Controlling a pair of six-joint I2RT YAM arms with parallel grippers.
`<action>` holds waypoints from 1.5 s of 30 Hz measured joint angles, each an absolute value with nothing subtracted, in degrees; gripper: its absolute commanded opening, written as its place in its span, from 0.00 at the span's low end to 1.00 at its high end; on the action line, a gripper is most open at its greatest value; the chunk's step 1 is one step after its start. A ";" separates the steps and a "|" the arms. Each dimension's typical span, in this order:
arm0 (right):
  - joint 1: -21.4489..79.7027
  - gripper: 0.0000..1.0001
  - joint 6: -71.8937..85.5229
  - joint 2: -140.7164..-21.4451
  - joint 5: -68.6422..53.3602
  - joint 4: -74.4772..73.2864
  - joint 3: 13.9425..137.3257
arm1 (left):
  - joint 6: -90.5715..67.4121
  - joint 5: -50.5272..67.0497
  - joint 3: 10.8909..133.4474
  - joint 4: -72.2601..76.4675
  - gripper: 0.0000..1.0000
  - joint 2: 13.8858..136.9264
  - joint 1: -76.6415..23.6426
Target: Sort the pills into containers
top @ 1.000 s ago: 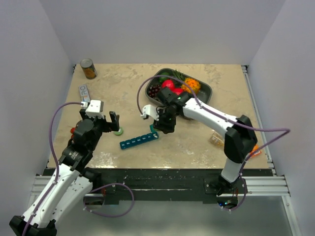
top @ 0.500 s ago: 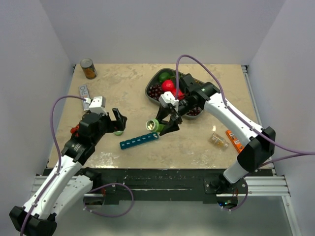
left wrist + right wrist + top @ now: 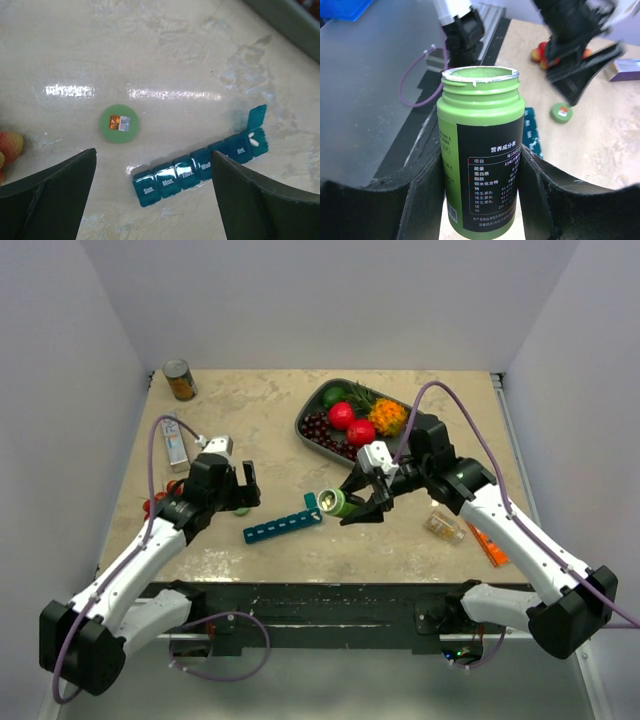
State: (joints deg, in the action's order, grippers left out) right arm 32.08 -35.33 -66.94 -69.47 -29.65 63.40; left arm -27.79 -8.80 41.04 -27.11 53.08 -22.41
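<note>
Right gripper (image 3: pixel 362 504): jaws clamped on the sides of a green bottle (image 3: pixel 480 175), one finger (image 3: pixel 420 197) on each flank of its black label. The bottle's mouth is uncapped. In the overhead view the bottle lies tipped nearly level, its mouth facing the robot's left and close to the nearer end of the pill organizer (image 3: pixel 283 525). Whether the mouth is directly over that end cannot be told.

Left gripper (image 3: pixel 152 152): jaws spread wide, holding nothing, positioned above the table (image 3: pixel 250 415) with the cap and organizer in sight between the fingers.

Pill organizer: a teal strip lying flat on the table at a slant, between the two grippers and nearer the front edge. Compartments marked Sun through Fri are closed. The end compartment past Fri has its lid (image 3: pixel 257 118) raised, and small white pills (image 3: pixel 255 139) lie inside.

Cap (image 3: pixel 119 123): green and round, flat on the table, just beside the Sun end of the strip and not touching it.

Other items: a dark tray (image 3: pixel 314 438) of fruit behind the right gripper; a can (image 3: pixel 179 379) in the far left corner.
</note>
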 measured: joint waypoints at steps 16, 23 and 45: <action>30.50 0.00 -28.45 -67.09 -68.86 -20.49 60.42 | -25.39 -12.27 40.91 -22.70 0.81 75.40 -21.47; 29.28 0.00 -27.09 -67.09 -68.69 -18.76 59.66 | -24.18 -12.08 40.91 -19.94 0.69 80.49 -19.44; 27.33 0.00 -27.18 -66.96 -67.46 -18.59 58.35 | -21.41 -7.14 41.74 -19.44 0.00 82.32 -17.85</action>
